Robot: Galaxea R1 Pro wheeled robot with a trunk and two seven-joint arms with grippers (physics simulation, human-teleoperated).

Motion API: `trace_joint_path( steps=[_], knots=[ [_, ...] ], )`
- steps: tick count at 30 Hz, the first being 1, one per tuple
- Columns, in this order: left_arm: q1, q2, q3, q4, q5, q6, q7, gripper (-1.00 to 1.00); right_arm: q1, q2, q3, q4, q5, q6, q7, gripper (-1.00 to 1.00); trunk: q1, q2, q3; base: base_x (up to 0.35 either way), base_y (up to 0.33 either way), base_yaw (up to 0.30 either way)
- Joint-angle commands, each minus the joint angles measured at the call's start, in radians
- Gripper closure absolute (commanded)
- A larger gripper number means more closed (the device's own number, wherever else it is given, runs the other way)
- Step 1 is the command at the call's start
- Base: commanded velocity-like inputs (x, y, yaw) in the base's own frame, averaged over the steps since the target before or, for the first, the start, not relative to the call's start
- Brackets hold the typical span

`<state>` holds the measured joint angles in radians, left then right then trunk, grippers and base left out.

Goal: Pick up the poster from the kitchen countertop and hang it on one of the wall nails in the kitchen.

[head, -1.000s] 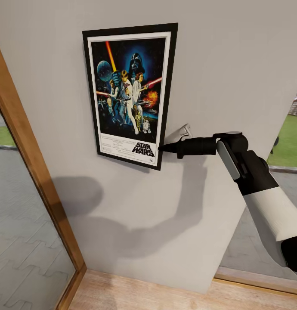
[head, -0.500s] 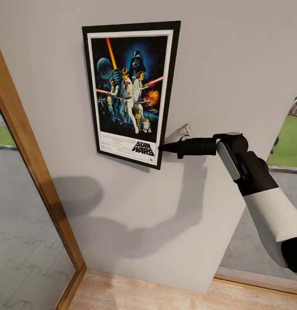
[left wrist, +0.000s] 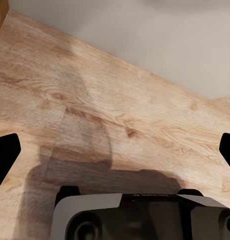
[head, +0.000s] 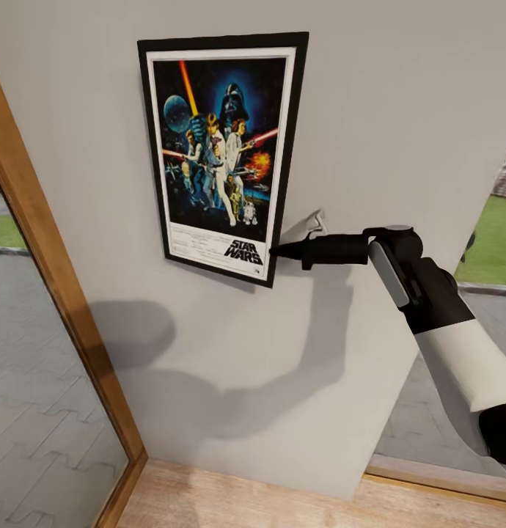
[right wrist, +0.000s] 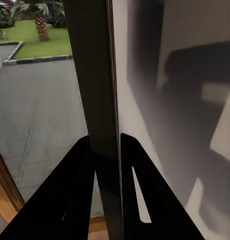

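Head view: poster upright against grey wall, slightly tilted; wooden frame to its left.
Right gripper: at poster's lower right corner, pinching the black edge.
Right wrist view: 2 dark fingers pressed on either side of poster seen edge-on; wall just beside it, paving beyond.
Left wrist view: left gripper spread wide, over plank floor.

"STAR WARS" title on poster, smaller print seemingly illegible
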<state>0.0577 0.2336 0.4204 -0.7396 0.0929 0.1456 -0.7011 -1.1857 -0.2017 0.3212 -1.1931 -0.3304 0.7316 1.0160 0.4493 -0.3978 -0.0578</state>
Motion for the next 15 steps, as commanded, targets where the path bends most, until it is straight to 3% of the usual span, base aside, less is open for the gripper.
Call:
trace_joint_path(
  steps=[1,15],
  knots=[
    [0.0,0.0,0.0,-0.001,0.01,0.01,-0.003,-1.0,-0.001,-0.001,0.002,0.0,-0.007,0.0,-0.001,1.0,0.001,-0.002,-0.002,0.0,0.0,0.0],
    [0.001,0.001,-0.002,-0.001,0.01,0.01,-0.003,-1.0,-0.002,-0.001,0.004,0.001,-0.006,-0.017,-0.002,1.0,0.001,-0.002,-0.002,0.0,0.0,0.0]
  ],
)
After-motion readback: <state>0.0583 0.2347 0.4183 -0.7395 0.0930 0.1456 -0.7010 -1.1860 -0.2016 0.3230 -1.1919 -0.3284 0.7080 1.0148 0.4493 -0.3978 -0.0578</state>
